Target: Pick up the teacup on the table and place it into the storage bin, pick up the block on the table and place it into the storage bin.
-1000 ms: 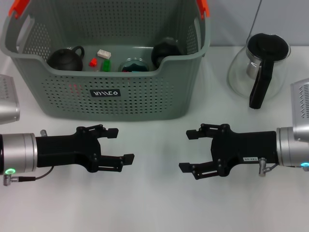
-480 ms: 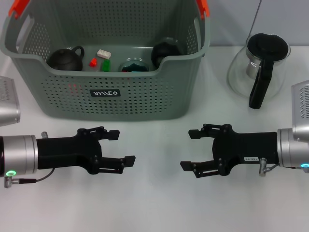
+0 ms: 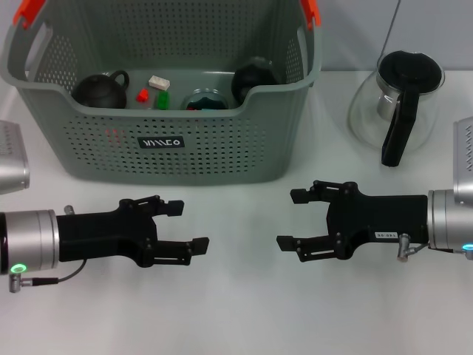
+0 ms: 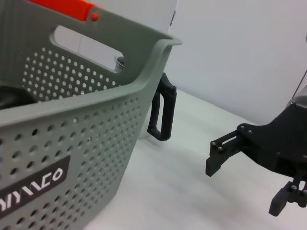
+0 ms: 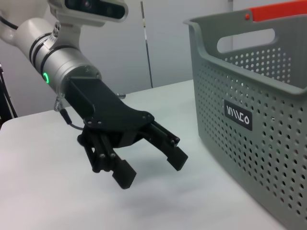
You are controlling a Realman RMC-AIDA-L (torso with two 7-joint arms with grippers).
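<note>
Grippers empty, both spread wide, facing each other over table [image 3: 236, 310].
Left gripper [image 3: 179, 222] and right gripper [image 3: 297, 218] sit just before bin [image 3: 166, 140]; teacup [image 3: 205, 100] and blocks [image 3: 157, 83] inside it.

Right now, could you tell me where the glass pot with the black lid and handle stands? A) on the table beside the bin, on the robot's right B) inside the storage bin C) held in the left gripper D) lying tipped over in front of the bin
A: the glass pot stands upright on the table, outside the storage bin on the robot's right.
</note>
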